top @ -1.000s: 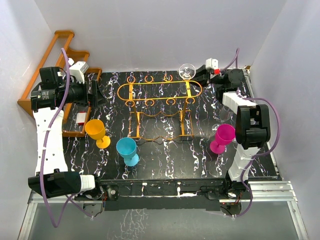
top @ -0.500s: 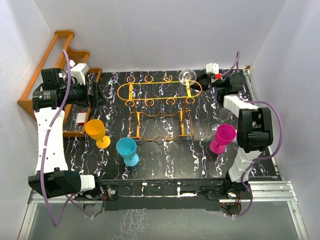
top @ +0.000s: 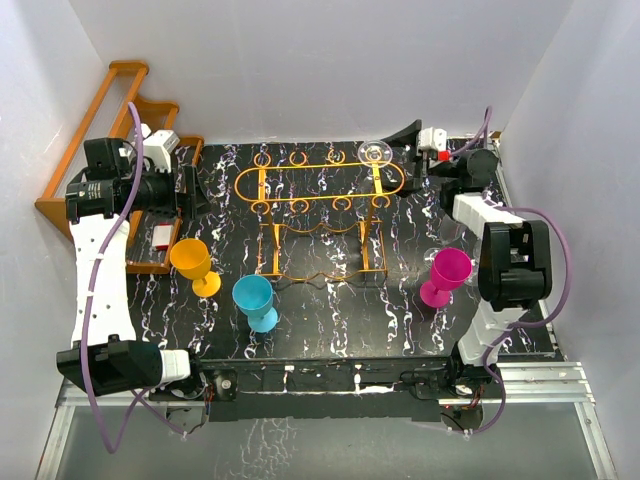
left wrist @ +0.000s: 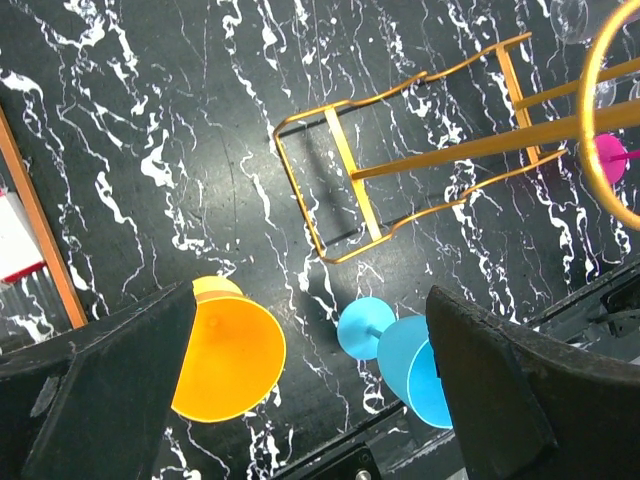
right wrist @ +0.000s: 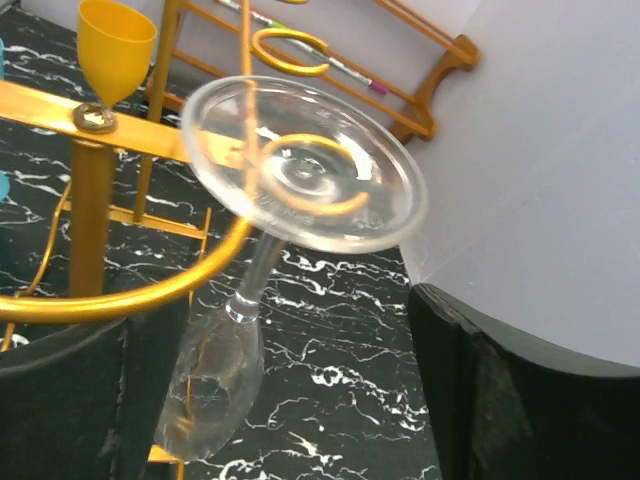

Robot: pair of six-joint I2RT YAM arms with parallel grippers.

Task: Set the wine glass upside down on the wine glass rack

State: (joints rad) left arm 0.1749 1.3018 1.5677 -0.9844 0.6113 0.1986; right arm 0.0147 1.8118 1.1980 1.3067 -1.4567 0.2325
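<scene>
Two sets of fingers, both spread wide and gripping nothing. The right fingers (right wrist: 500, 400) are at the far right end of the rack (right wrist: 92, 210), one at each side of the wrist view. Ahead of them the glass (right wrist: 305, 165) hangs upside down. Its round foot lies on top of the curved rail and a ring loop, the stem drops through, and the bowl hangs below, tilted toward the left-hand finger; whether bowl and finger touch, I cannot tell. Over on the other side, the left fingers (left wrist: 100, 380) hover above the bench (left wrist: 180, 150), with a yellow cup (left wrist: 225, 360) and a blue cup (left wrist: 410, 365) standing beneath them. A pink cup (top: 445, 275) stands near the right arm, apart from the rack.
</scene>
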